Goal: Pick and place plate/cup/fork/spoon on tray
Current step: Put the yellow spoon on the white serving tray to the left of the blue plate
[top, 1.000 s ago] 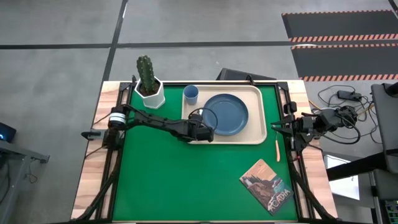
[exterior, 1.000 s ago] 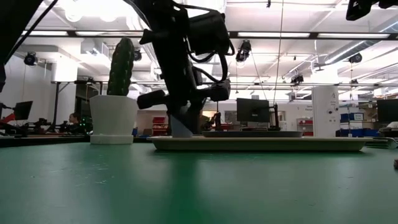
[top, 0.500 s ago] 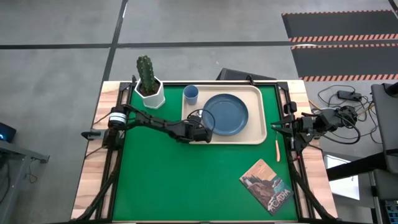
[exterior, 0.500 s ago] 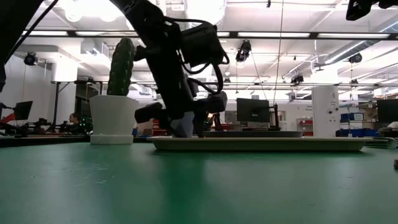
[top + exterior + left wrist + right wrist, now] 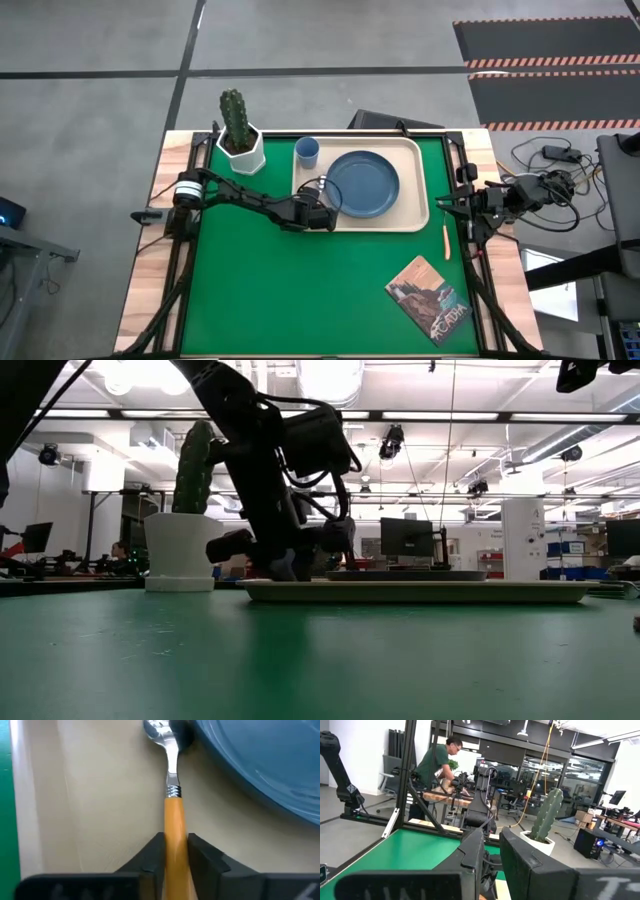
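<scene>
Starting at the left of the table, we note the cactus pot [image 5: 241, 140] standing on the green mat [image 5: 300, 290] just outside the far-left corner of the tray [image 5: 415, 220]; it is no part of the task and lies clear of the working path. Next, our left gripper [image 5: 318, 215] sits low over the tray's near-left corner, and the left wrist view shows its fingers [image 5: 152, 857] closing on the orange handle of the spoon [image 5: 172, 805]. The grip is being taken far back on the handle, and the bowl lies on the tray floor just beside the rim of the plate [image 5: 362, 183] instead of riding up on it; we judge this the picking-up step for the spoon, with the grip not yet closed. The low view shows the gripper down near tray level, which suits a gentle pick-up. The cup [image 5: 307, 152] occupies the far-left corner of the tray and the plate its middle, which leaves the strip along the left side free for cutlery. Further right, off the tray on the green mat, lies a slim orange-handled utensil [image 5: 447, 240], which we take to be the fork, not yet collected. A printed card [image 5: 428, 300] lies on the mat nearby. Our right gripper [image 5: 447, 204] waits at the right table edge near that utensil, its fingers [image 5: 472, 850] apart and empty.
</scene>
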Available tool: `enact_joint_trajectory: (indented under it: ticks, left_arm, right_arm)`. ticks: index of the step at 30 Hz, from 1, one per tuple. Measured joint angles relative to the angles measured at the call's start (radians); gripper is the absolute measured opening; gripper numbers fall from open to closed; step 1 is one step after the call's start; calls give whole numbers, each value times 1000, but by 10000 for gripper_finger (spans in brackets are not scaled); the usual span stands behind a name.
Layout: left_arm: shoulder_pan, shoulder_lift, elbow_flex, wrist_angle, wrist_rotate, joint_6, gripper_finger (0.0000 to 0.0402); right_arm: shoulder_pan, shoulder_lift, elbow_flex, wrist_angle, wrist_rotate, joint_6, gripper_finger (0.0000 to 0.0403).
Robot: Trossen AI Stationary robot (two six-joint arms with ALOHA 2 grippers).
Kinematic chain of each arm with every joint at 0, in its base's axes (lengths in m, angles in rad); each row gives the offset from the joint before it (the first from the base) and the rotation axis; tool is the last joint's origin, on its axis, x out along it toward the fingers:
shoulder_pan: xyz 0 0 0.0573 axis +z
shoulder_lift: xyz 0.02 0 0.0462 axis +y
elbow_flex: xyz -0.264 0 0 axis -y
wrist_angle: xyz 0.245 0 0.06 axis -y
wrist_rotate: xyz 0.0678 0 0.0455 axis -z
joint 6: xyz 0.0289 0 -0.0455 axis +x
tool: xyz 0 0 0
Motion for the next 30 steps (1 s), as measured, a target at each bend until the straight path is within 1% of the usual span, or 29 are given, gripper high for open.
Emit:
enact_joint_trajectory:
  ticks: [2,4,6,10,18,21,25,30]
  left_arm:
    - [0,0,1,1,-4,-1,35]
    - [0,0,7,11,-37,-6,21]
    - [1,-2,9,8,-48,-23,13]
    - [0,-12,9,-2,-56,-23,10]
    - [-4,-85,4,-122,-58,-23,6]
    - [-19,-120,4,-125,-78,-1,6]
    - [-48,-160,6,-144,-132,9,5]
    - [-62,-172,6,-141,-141,11,0]
  right_arm:
    - [0,0,0,0,0,0,52]
    - [0,0,0,0,0,0,52]
    - [0,0,0,0,0,0,52]
    - [0,0,0,0,0,0,52]
    - [0,1,-1,-2,0,5,52]
    - [0,1,-1,-5,0,6,52]
    - [0,1,-2,-5,0,7,52]
    - [0,1,-3,-5,0,7,52]
